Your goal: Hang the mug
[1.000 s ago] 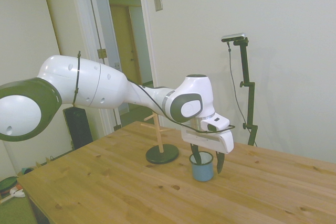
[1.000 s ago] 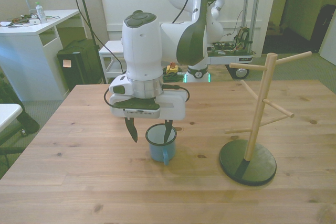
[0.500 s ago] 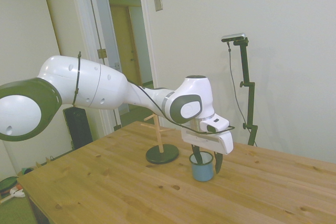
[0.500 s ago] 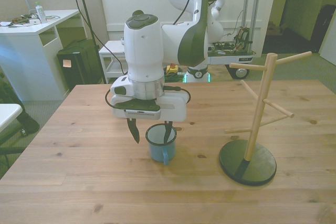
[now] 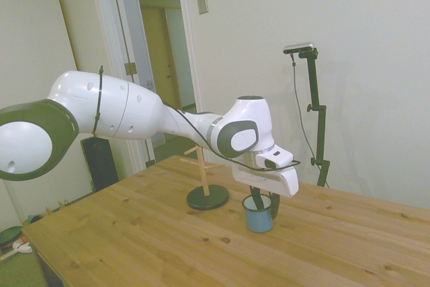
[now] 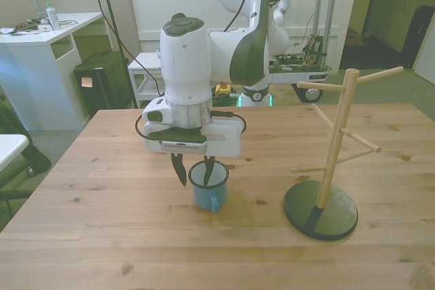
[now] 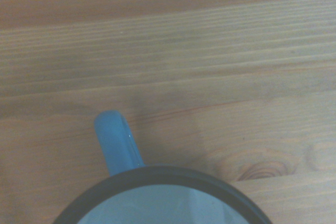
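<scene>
Mug [image 6: 209, 185]: upright on the table [image 6: 102, 236], handle toward the camera in the front view; well apart from the peg stand [image 6: 325, 168], which is on the front view's right.
Gripper [image 6: 193, 170]: directly above the mug, one finger inside it, the other outside its wall on the front view's left.
Grip: fingers narrowed around the wall (contact with the rim can't be made out).
Wrist view: dark rim [image 7: 157, 174] and blue handle [image 7: 116, 142] over wood grain.
</scene>
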`<state>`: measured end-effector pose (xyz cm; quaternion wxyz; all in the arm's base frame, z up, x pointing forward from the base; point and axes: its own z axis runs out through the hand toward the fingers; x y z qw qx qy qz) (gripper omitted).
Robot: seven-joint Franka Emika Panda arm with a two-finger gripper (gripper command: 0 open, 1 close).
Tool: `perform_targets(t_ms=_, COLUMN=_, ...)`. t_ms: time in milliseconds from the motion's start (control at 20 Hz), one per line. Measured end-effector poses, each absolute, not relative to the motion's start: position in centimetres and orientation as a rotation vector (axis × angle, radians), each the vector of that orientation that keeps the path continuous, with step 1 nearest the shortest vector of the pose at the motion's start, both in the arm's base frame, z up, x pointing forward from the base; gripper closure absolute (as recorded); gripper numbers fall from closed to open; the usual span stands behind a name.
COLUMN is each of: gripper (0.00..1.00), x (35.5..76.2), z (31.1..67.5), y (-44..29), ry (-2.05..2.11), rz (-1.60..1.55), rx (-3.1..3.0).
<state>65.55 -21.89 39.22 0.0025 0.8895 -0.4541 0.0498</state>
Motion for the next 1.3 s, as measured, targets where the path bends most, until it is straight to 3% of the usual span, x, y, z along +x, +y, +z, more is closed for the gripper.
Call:
perform_targets(t_ms=800, gripper=1.00, x=65.8, z=39.6, y=-21.1, ry=-1.415, rz=0.192, rx=2.794)
perform_targets(t_ms=1300, gripper=1.00, x=64.3, z=46.9, y=-13.9, ry=-1.228, rz=0.344, rx=2.839)
